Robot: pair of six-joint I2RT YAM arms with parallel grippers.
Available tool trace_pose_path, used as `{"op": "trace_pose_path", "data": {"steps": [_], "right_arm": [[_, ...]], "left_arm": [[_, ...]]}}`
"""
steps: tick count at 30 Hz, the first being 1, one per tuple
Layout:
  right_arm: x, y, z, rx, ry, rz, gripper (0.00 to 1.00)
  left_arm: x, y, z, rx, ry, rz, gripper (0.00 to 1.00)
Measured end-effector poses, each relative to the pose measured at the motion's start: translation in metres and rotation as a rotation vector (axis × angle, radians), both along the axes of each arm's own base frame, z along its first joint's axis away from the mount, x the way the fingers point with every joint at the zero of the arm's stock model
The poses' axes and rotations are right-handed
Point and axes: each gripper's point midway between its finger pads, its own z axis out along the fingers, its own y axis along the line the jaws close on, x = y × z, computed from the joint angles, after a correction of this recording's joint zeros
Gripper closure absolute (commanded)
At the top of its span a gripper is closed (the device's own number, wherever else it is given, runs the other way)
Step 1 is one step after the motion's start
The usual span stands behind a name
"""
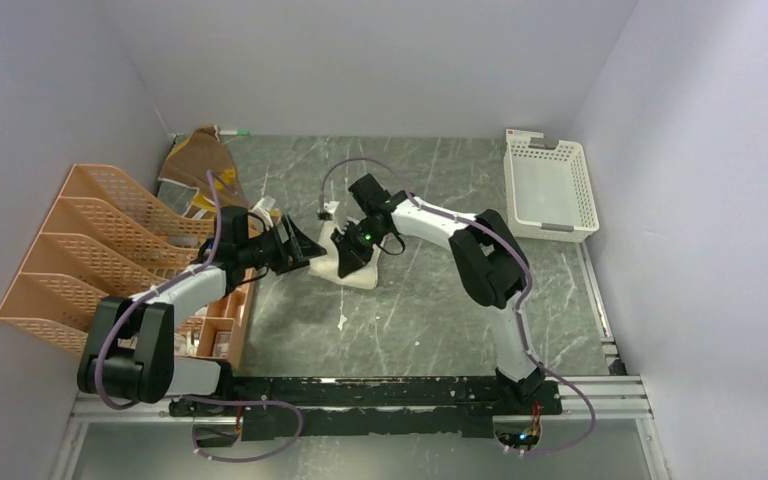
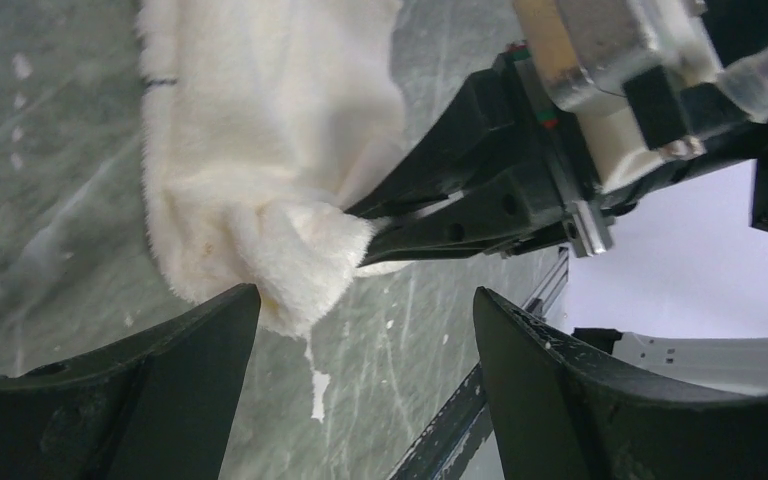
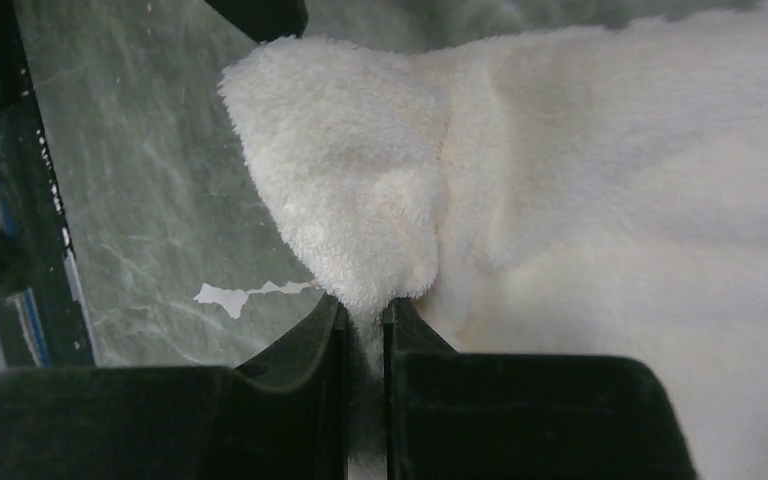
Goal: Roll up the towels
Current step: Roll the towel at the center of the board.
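While the right tool [image 3: 363, 322] is clamped on a raised corner of the cream-white towel [image 3: 610, 180], that towel lies mid-tabletop [image 1: 410, 320]. Its long axis seems to run front to back, with the pinched corner pointing to the front. The left tool [image 1: 315, 250] gapes wide just left of it. The brown towel [image 1: 200, 160] lies crumpled far left, beside the orange rack [image 1: 90, 240].

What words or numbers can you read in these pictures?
No text is readable in any view.
Sticker on the white slotted plastic basket, far rim: too small to read.
Short black mark on the cream-white fluffy towel: just a line, no letters.
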Motion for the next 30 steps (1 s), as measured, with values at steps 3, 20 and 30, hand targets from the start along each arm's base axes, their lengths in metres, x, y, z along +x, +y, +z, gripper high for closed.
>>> {"op": "trace_pose_path", "data": {"steps": [3,20,30], "right_arm": [[-0.01,0.001,-0.013,-0.012,0.075,0.029,1.0],[-0.01,-0.001,-0.016,0.055,0.23,0.038,1.0],[-0.011,-0.001,-0.014,0.055,0.235,0.042,1.0]], "left_arm": [[-0.005,0.004,-0.021,0.028,0.06,0.013,0.13],[-0.011,0.01,-0.066,0.111,0.156,0.007,0.15],[0.005,-0.001,-0.08,0.094,0.166,-0.015,0.45]]}}
